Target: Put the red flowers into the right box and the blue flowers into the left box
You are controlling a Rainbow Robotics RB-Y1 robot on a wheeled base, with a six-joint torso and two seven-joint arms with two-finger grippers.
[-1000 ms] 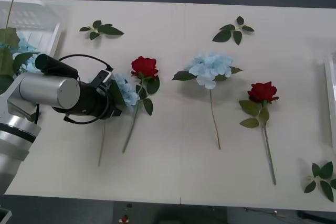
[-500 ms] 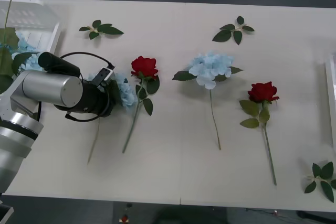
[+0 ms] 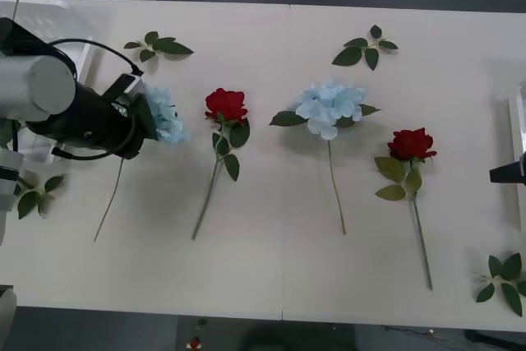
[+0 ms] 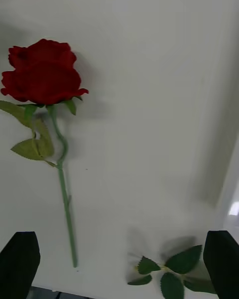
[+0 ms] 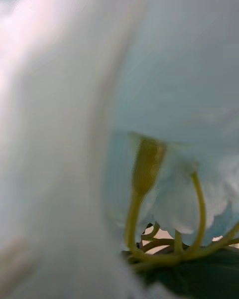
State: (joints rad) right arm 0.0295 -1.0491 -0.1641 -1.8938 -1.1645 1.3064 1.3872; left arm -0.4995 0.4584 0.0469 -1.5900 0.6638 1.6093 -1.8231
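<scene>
Our left gripper (image 3: 141, 114) is clamped on a blue flower (image 3: 162, 113) just under its head, holding the bloom above the white table (image 3: 271, 269) while the thin stem trails down toward the near edge. In the left wrist view we see pale petals (image 5: 174, 79) pressed close against the lens, with yellow-green stalks below them. The left arm reaches in from the table's left side, beside the left box (image 3: 49, 30), whose ribbed white wall stands at the far left corner.

Our right gripper (image 4: 119, 264) hangs with its black fingers (image 4: 20, 261) spread wide apart and holding nothing, above a red flower (image 4: 44, 72) lying flat on the table, a leaf sprig (image 4: 172, 271) near it. In the front view that rose (image 3: 411, 145) lies toward the right side, and the gripper's dark tip shows at the right edge beside the pale rim of the right box (image 3: 518, 145).

Between the arms, a second red rose (image 3: 226, 105) and a second blue cluster (image 3: 330, 108) lie flat, well apart. Two more loose sprigs (image 3: 159, 45) rest near the far edge.
</scene>
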